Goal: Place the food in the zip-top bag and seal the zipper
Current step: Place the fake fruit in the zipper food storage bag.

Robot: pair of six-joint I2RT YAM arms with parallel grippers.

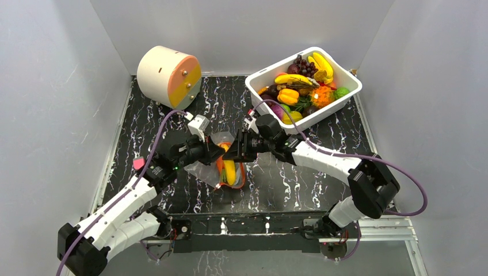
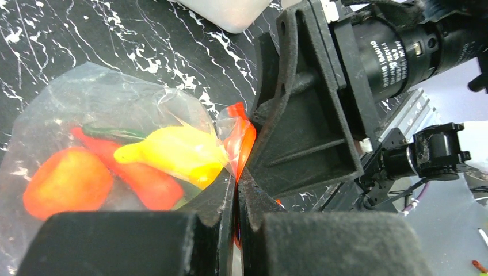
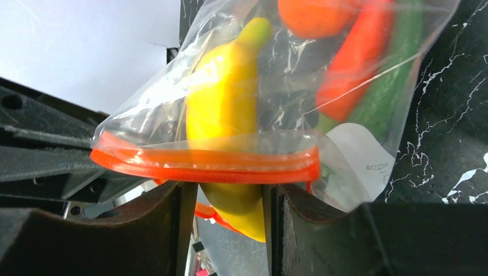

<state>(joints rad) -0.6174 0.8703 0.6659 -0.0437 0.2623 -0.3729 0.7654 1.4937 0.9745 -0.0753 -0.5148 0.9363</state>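
Observation:
The clear zip-top bag [image 1: 221, 169] lies mid-table between both grippers. Through the plastic show an orange piece [image 2: 66, 181], a red one [image 2: 144, 181] and a green one [image 3: 382, 92]. My left gripper [image 1: 212, 150] is shut on the bag's orange-red zipper [image 2: 240, 141] at one end of the rim [image 2: 236, 175]. My right gripper [image 1: 237, 147] faces the bag's mouth, and its fingers [image 3: 227, 198] hold the end of a yellow banana [image 3: 224, 115]. Most of the banana is inside the bag and its end sticks out past the zipper [image 3: 201, 167].
A white tub [image 1: 350, 92] with several toy fruits and vegetables stands at the back right. A cream cylinder [image 1: 168, 76] with an orange face lies at the back left. White walls close in both sides and the back.

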